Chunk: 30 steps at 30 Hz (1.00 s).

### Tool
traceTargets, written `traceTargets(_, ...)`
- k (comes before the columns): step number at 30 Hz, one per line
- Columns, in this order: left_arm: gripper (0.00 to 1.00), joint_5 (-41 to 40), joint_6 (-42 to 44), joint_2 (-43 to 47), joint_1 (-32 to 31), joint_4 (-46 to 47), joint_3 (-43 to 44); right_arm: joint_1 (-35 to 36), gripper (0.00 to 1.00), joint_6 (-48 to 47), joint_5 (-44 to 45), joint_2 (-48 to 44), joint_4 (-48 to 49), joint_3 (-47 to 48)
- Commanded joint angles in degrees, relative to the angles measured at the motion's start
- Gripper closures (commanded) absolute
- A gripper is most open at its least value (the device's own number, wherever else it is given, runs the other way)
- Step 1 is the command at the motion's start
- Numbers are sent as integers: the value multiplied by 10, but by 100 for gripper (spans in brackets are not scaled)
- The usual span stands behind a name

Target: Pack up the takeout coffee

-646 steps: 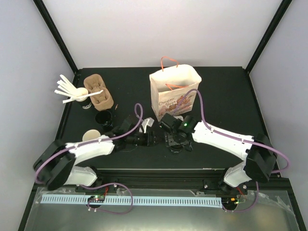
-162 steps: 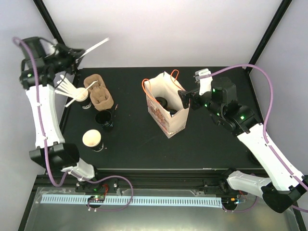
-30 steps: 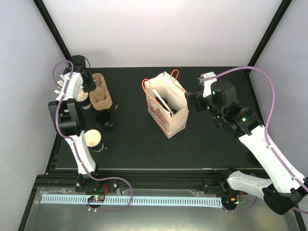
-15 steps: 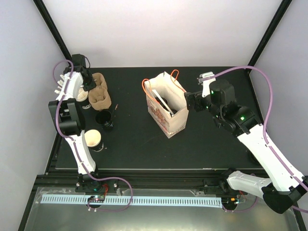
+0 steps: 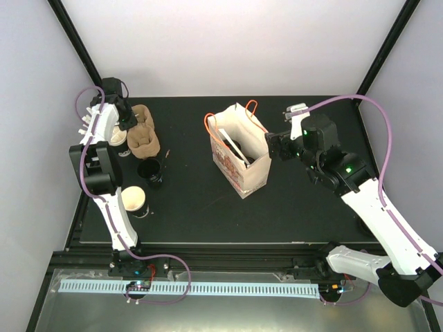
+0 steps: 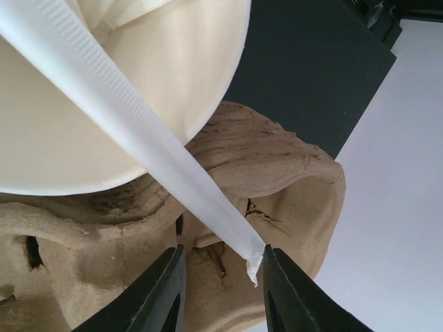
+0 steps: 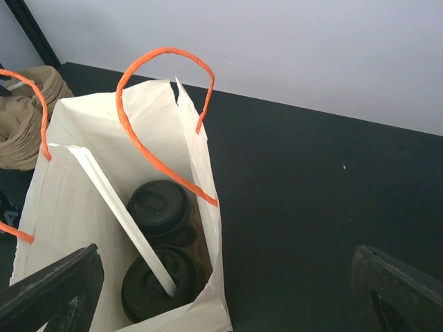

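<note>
Two takeout coffee cups with black lids stand inside the white paper bag with orange handles. A white stirrer stick leans across them. My right gripper hovers open above the bag's right edge, also seen from the top. My left gripper is at the far left, over the cup of white stirrers. Its jaws stand apart. One stirrer's tip lies between them, touching only the right finger.
Brown pulp cup carriers lie beside the stirrer cup and fill the left wrist view. A dark-topped black cup and an open cup with a tan inside stand nearer on the left. The bag sits mid-table.
A stirrer now leans in the bag, and the left arm has come down from high up to the stirrer cup. Over the last second the right gripper edged slightly left.
</note>
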State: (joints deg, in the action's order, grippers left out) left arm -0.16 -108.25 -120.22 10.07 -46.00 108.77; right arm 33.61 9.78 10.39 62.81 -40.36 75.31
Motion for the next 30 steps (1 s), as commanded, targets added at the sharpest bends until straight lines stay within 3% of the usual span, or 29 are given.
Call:
traceTargets(1,67,7,-14,-3,2,21,28,-4,0,-8,6,-2,4,14)
traceTargets(8,72,15,-18,-26,2,27,48,-4,0,-7,7,0,5,14)
traceTargets(14,66,23,-21,-36,2,17,52,-4,0,-7,7,2,6,15)
traceTargets(22,65,24,-24,-36,-1,13,43,-4,0,-8,8,3,4,17)
traceTargets(26,72,21,-31,-31,0,32,19,-4,0,-8,7,4,3,18)
traceTargets(30,72,24,-29,-34,0,27,16,-4,0,-8,8,3,1,18)
